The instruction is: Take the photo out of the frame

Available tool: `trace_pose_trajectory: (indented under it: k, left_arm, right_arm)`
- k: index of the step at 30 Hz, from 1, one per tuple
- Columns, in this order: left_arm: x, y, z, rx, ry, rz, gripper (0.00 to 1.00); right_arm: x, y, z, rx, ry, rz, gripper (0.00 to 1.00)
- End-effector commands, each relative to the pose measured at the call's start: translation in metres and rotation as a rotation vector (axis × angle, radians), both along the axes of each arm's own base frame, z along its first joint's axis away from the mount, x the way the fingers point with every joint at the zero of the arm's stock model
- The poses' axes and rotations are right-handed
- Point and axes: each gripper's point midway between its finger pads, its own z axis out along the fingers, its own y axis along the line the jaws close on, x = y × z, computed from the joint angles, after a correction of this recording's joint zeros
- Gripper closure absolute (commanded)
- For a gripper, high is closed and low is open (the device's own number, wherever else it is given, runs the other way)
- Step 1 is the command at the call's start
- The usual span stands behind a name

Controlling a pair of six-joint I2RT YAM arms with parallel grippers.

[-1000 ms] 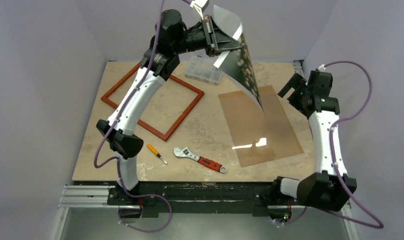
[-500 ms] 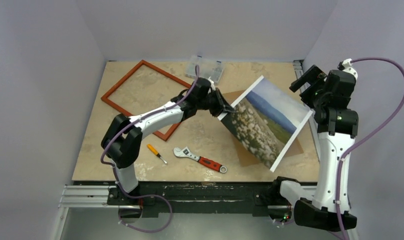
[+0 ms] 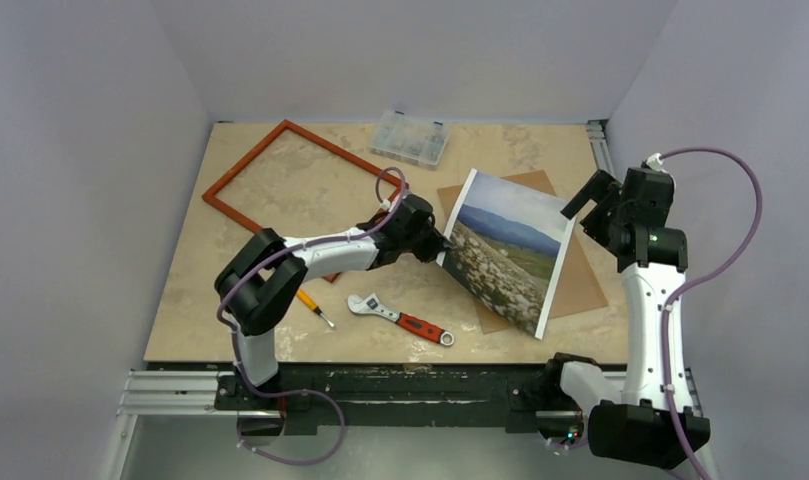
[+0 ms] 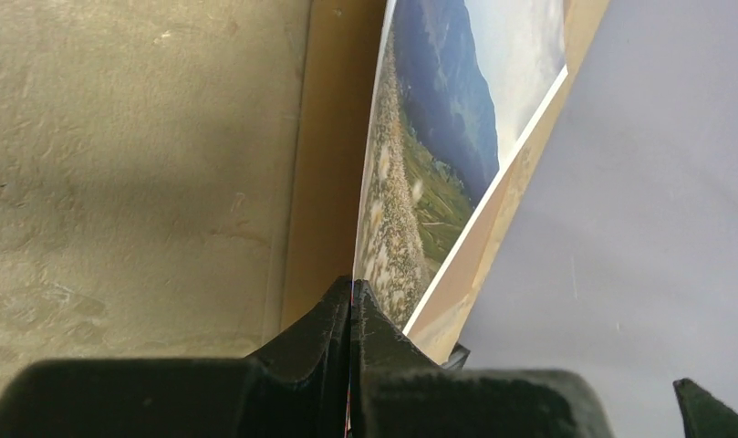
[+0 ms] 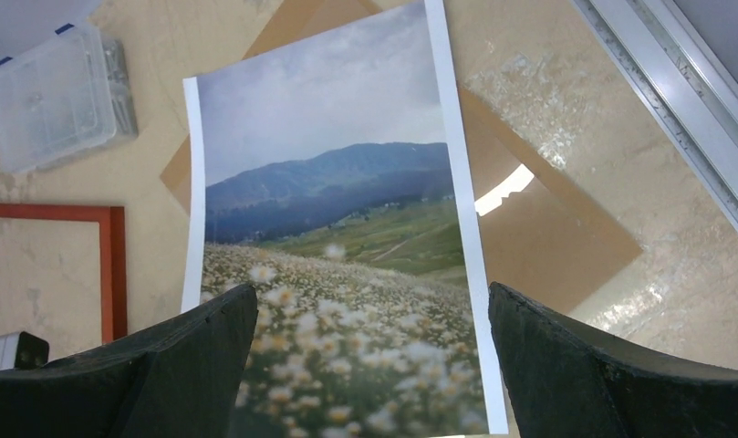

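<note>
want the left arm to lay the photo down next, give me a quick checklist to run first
1. Photo out of the frame: ok, the frame lies empty on the table, apart from it.
2. Left tool grip: ok, shut on the photo's edge.
3. Right tool free: ok, open above the photo, holding nothing.
4. Photo lying flat: not ok, it is tilted over the backing board.
5. Photo's far edge touching the backing board: cannot tell.
6. Adjustable wrench out of the way: ok, it lies apart from the photo.
</note>
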Motion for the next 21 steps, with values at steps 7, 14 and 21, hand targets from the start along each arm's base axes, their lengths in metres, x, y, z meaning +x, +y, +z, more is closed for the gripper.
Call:
trace_pose_trajectory:
  k: [7,14,21]
  left_arm:
    - [0.012,0.028,0.037,0.067,-0.086,0.238,1.0]
    - [0.011,0.02,0.047,0.049,-0.05,0.324,1.0]
    - [-0.005,-0.015,0.044,-0.001,0.028,0.368,1.0]
  right_arm:
    - [-0.001,0.003,-0.006,-0.018,-0.003,0.052,0.05]
    - [-0.002,0.011,-0.018,0.002,0.021,0.096,0.05]
    - [-0.013,0.015,-0.012,-0.01,0.026,0.132,0.05]
